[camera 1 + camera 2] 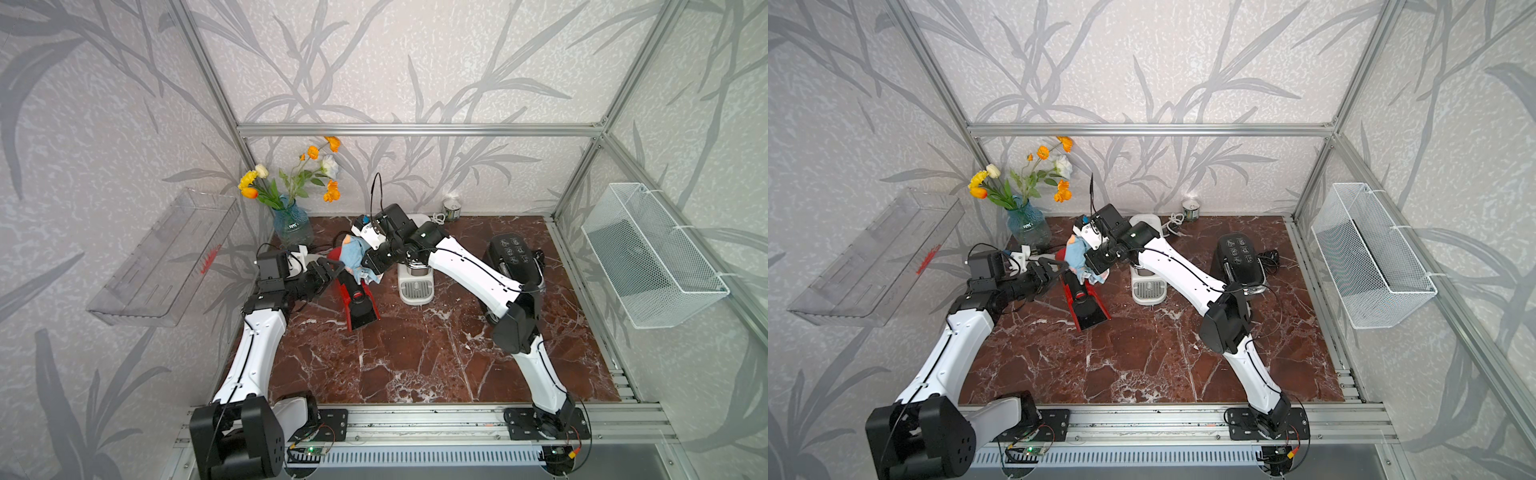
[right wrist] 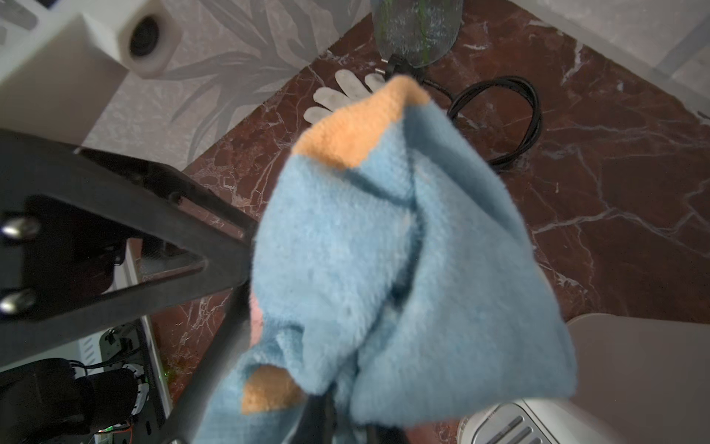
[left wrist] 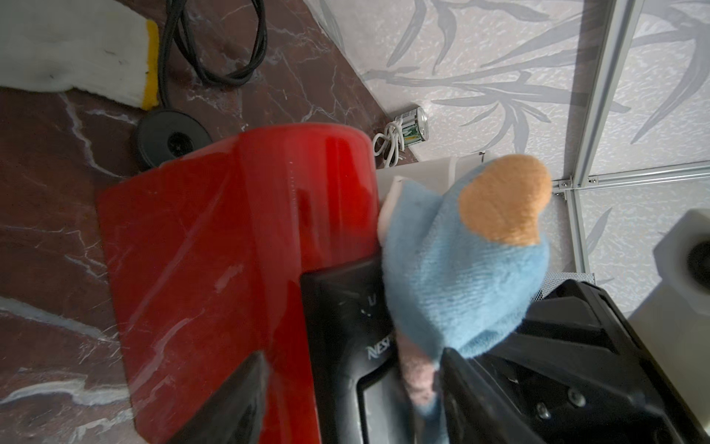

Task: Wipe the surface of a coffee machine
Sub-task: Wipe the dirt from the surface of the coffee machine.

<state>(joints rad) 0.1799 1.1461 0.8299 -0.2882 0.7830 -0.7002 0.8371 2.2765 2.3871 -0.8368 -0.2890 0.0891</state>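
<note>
Red-and-black capsule coffee machine (image 1: 358, 299) stands toward the rear left of the brown marble worktop (image 1: 415, 353). Right gripper (image 1: 366, 262) is clamped on a crumpled blue terry cloth with orange patches (image 1: 353, 253), held in the air over the machine. Left gripper (image 1: 331, 273) has its jaws apart, holding nothing, just beside the machine; the blue glass vase (image 1: 293, 227) in the rear-left corner holds orange, yellow and white flowers (image 1: 316, 166).

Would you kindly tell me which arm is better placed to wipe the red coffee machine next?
Right. The right gripper is shut on the cloth, which hangs over the machine. The left gripper stands open at the machine, with no cloth.
</note>
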